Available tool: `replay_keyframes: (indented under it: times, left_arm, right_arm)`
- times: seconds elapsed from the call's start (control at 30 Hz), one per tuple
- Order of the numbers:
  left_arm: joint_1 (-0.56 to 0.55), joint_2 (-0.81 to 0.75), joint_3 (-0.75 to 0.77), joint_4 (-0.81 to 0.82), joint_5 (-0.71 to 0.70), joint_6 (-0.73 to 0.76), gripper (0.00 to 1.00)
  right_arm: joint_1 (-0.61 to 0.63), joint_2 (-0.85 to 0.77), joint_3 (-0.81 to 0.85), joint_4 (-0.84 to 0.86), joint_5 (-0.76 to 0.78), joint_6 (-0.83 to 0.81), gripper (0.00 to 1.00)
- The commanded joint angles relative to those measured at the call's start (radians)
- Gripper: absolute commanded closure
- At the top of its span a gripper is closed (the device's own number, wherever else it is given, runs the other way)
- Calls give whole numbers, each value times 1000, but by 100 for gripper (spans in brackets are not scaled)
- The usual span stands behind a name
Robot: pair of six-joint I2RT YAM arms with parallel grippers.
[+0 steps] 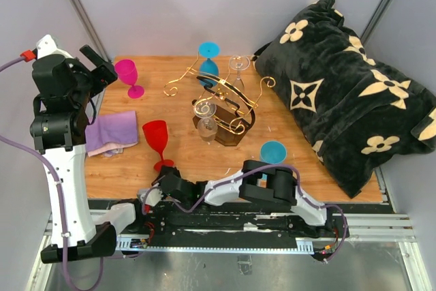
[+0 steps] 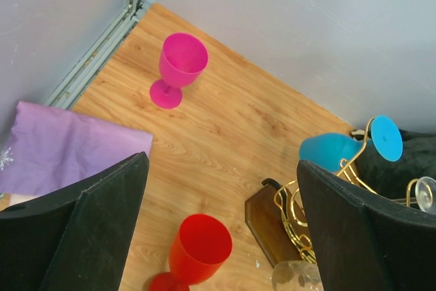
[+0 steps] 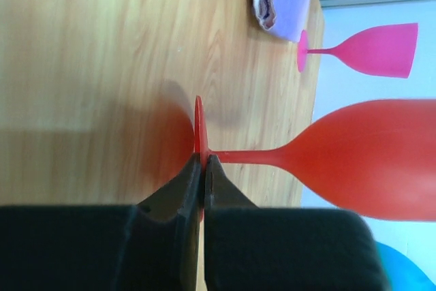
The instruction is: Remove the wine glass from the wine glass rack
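Note:
The gold wire wine glass rack (image 1: 219,100) stands on its dark wooden base (image 1: 235,134) at the table's middle. A blue glass (image 1: 208,59) and two clear glasses (image 1: 238,66) (image 1: 206,125) hang on it. A red wine glass (image 1: 155,138) is held just above the table, left of the rack. My right gripper (image 1: 165,176) (image 3: 203,161) is shut on the rim of the red glass's foot (image 3: 198,124). My left gripper (image 1: 102,66) (image 2: 221,161) is open and empty, high above the table's left side. It looks down on the red glass (image 2: 201,247) and the rack (image 2: 300,216).
A pink glass (image 1: 127,74) stands at the back left and a teal glass (image 1: 272,152) at the front right. A purple cloth (image 1: 109,133) lies at the left edge. A black flowered blanket (image 1: 347,86) fills the right side. Grey walls enclose the table.

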Motion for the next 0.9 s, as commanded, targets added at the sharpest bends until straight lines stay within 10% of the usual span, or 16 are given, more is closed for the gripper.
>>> replay_keyframes:
  times: [0.0,0.87]
  left_arm:
    - [-2,-6,-12,38,29,-6,4]
    - [-2,-53,-74,38,68,-10,4]
  right_arm:
    - [-12,121,108,14,-34,6,99]
    - [-63,246,328,-160,-2,85,99]
